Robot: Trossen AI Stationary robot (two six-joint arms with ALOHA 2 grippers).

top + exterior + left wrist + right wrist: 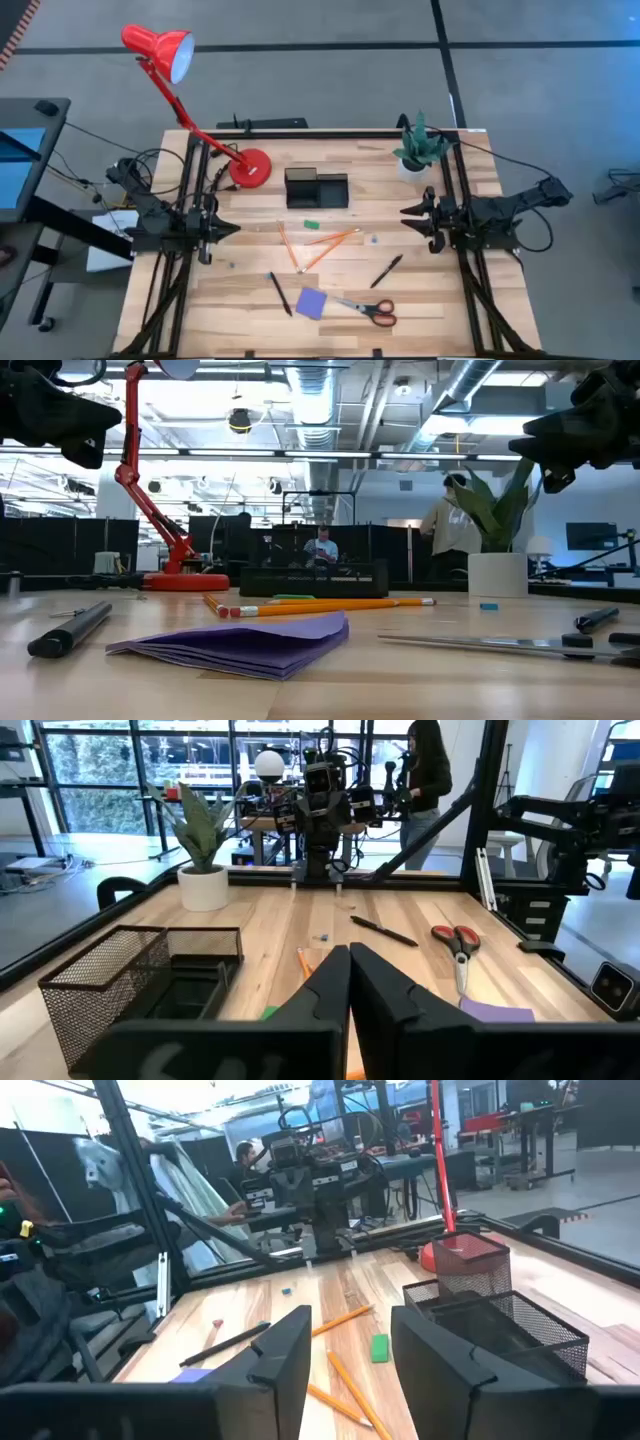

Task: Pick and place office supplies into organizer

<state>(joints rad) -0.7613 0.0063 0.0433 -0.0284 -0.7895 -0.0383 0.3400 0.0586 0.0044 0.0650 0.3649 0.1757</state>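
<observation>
Nothing has gone into the black mesh organizer (316, 188) yet; it sits at the far middle of the table, just right of the red lamp base (250, 167). The supplies lie scattered nearer the front: orange pencils (318, 247) fanned in the centre, a small green eraser (311, 225) just beyond them toward the organizer, one black pen (279, 293) on the left and another (386, 270) on the right, the purple notepad (310, 303) and the red-handled scissors (369, 310) at the near edge.

The left gripper (222, 230) hangs at the left side with its fingers pressed together, holding nothing. The right gripper (410, 213) waits at the right with a clear gap between its fingers, also empty.

The pencils and pens look light and stiff but likely to roll; I'd pinch one across its middle. The notepad seems floppy and flat, so an edge grab looks hardest. The scissors look heaviest, probably best taken near the pivot. The eraser is tiny and easy to knock away.
</observation>
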